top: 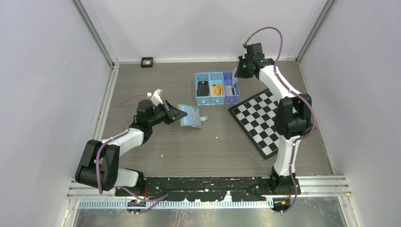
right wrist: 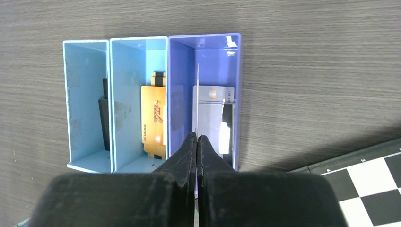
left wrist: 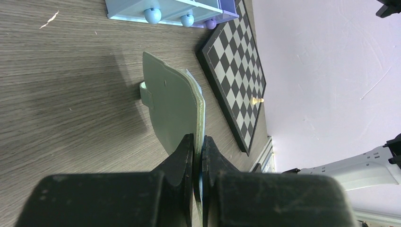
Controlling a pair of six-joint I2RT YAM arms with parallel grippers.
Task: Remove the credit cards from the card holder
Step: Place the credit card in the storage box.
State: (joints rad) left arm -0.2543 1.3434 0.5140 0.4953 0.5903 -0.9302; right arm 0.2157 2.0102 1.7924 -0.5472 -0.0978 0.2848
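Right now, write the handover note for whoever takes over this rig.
Left gripper: shut on one edge of the card holder, left of the tray.
Right gripper: shut on a thin card seen edge-on, over the tray's purple compartment.
In the tray: black card on the left, gold card in the middle, grey-white card in the purple compartment.
Done: cards sorted into the tray.
Left: release the held card. I cannot tell whether the holder hides more.
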